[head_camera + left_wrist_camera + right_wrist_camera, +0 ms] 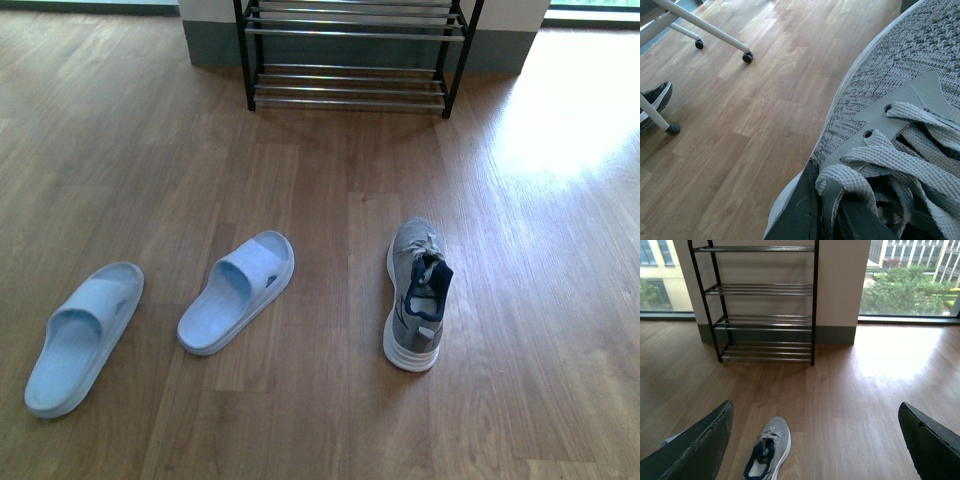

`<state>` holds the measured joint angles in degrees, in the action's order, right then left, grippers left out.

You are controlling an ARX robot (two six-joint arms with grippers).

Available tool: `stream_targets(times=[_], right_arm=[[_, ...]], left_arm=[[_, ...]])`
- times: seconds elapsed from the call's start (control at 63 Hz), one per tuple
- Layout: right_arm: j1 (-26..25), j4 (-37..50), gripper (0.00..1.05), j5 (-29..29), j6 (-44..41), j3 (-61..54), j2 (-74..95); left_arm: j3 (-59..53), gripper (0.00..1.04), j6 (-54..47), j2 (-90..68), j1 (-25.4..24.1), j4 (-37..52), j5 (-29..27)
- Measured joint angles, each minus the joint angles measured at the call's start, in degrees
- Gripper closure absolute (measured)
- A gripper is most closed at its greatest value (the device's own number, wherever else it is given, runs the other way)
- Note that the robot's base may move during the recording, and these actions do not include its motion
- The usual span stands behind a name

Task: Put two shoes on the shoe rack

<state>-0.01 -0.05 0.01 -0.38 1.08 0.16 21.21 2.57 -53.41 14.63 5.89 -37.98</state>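
Wheeled white legs [710, 28], black sneaker [657, 97], trees [905, 290]

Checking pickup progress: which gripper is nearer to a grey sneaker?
Left: the left gripper pinches a grey sneaker at the laces. The right gripper hangs open, well clear of the other sneaker on the floor.

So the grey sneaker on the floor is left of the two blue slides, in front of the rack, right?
No. The front view shows the grey sneaker on the floor right of both the inner blue slide and the outer blue slide, in front of the rack.
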Motion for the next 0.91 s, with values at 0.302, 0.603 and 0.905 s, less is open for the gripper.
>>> stream_targets(times=[0.302,0.603,0.905], right_arm=[[0.0,0.0,0.09,0.11,0.02,0.0,0.0],[0.0,0.0,0.09,-0.11,0.0,0.0,0.04],[-1.18,-6.14,0.09,-6.95,-8.15,2.14,18.64]], left_arm=[[0.0,1.03,-0.02,0.0,0.0,0.0,0.02],[-0.04,1.03,-0.02,-0.04,0.11,0.0,0.02],[-0.04,1.03,-0.02,-0.04,0.13,0.0,0.04]])
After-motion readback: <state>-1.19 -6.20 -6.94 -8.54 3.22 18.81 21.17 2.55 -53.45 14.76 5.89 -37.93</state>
